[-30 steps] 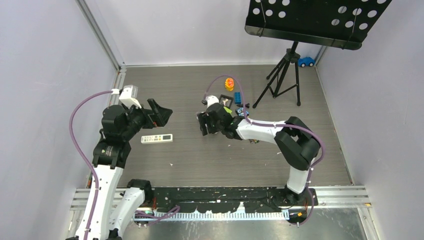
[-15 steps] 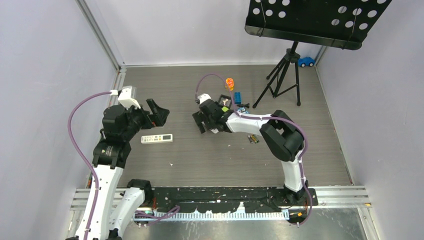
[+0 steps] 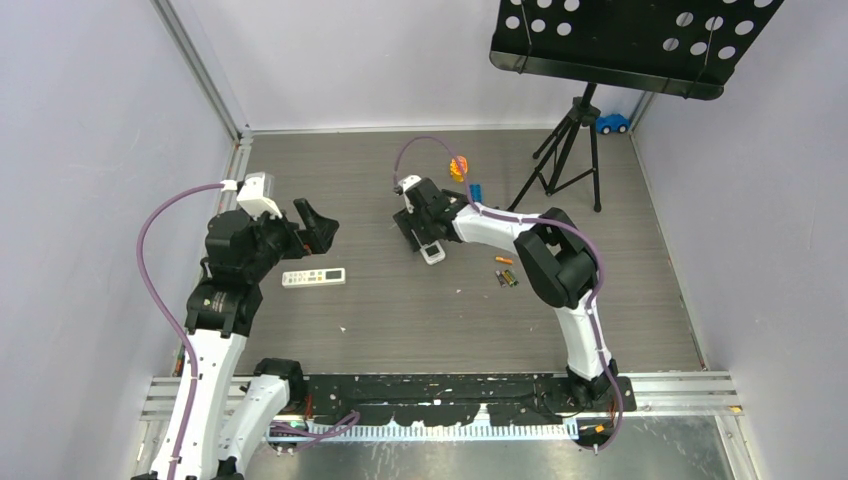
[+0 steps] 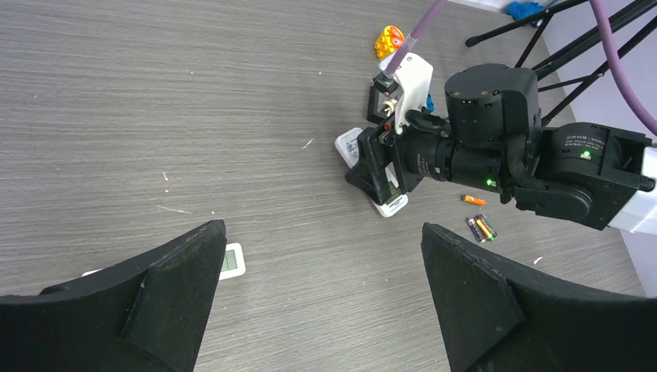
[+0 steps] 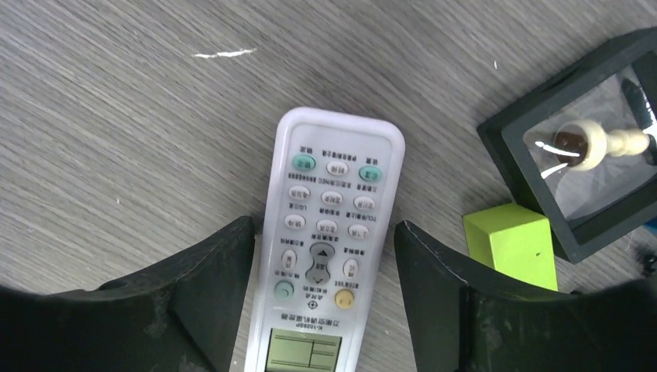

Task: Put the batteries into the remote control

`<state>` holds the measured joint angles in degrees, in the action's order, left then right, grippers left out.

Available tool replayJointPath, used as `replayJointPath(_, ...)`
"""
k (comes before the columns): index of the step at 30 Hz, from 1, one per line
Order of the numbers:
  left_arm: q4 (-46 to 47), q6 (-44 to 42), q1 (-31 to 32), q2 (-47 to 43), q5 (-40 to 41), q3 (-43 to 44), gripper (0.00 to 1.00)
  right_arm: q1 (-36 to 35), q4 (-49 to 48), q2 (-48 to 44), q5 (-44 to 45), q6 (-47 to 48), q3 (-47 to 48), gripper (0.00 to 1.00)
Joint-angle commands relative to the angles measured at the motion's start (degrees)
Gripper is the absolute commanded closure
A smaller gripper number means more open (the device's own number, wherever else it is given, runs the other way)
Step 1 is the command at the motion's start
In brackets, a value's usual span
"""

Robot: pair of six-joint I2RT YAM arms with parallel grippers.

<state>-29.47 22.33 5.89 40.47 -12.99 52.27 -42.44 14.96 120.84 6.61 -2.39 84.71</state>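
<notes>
The remote control (image 5: 329, 178) lies face up on the floor, white with a pale display and grey buttons. My right gripper (image 5: 324, 225) stands open astride its middle; the left finger meets the remote's edge and a gap shows at the right finger. From above, only the remote's near end (image 3: 433, 254) sticks out below that gripper (image 3: 425, 225). The batteries lie to the right: a dark pair (image 3: 507, 278) and an orange one (image 3: 503, 260), also seen from the left wrist (image 4: 482, 227). My left gripper (image 3: 318, 225) hangs open and empty above the floor (image 4: 322, 229).
A slimmer white remote (image 3: 313, 277) lies below the left gripper. A black framed box (image 5: 589, 170) and a green block (image 5: 515, 244) sit right of the remote control. An orange toy (image 3: 459, 167), a blue block (image 3: 476, 191), a tripod stand (image 3: 570, 150) and a blue car (image 3: 612, 123) are further back.
The right arm swung toward the back and its gripper turned over the remote control, whose near end now shows below it. The left arm stayed still.
</notes>
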Motion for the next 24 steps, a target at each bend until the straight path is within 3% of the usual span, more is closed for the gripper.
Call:
replayJointPath(1, 0.91, -0.18, 0.12, -0.08, 0.71, 0.09, 0.0, -0.72, 0.89, 2.91, 3.48, 2.09, 2.38, 0.32)
replayJointPath(5, 0.7, 0.04, 0.09, 0.52, 1.73, 0.28, 0.0, -0.72, 0.78, 2.7, 2.64, -0.18, 3.18, 0.54)
replayJointPath(7, 0.5, 0.23, 0.1, 0.93, 2.35, 0.46, 0.0, -0.65, -0.22, 1.36, 1.78, -2.34, 2.57, 0.6)
replayJointPath(12, 0.39, 1.73, 0.1, 1.86, 4.41, 0.68, 0.0, -0.05, -4.3, -6.07, -4.51, -11.2, -1.45, 0.61)
replayJointPath(16, 1.3, 3.65, 0.0, 1.99, 4.3, 0.28, 0.0, 1.48, -12.64, -16.29, -16.86, -21.38, -7.58, 0.61)
replayJointPath(20, 1.37, 3.96, 0.06, 2.13, 0.62, 0.69, 0.0, 4.92, -27.15, -23.93, -28.7, -35.68, -14.79, 0.61)
replayJointPath(24, 3.58, 4.0, 0.0, 2.59, -9.28, 0.36, 0.0, 8.1, -46.87, -29.22, -36.93, -50.03, -22.72, 0.61)
